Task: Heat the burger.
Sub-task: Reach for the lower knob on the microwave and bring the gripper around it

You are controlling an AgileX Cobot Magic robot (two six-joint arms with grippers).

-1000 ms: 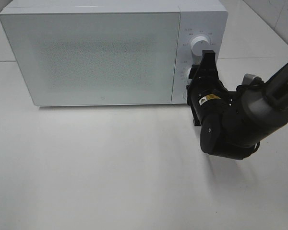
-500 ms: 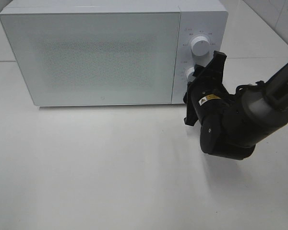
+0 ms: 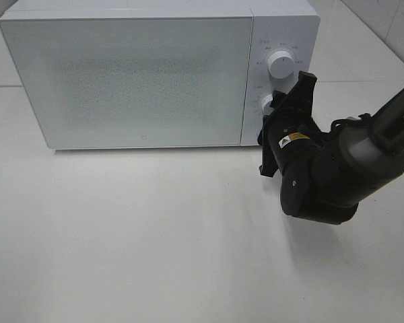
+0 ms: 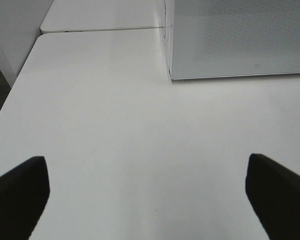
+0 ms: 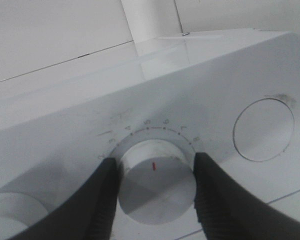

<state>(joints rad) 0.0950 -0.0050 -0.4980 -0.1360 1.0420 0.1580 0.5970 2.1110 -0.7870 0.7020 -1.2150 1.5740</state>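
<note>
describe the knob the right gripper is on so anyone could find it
Start at the white microwave; its control panel fills the right end of the front. Of the two round white knobs, it is the lower knob, with a small red mark, clasped by the right gripper, while the upper knob stands free.

Seen from above, the right gripper covers most of the lower dial, its printed marks too small to read.
</note>
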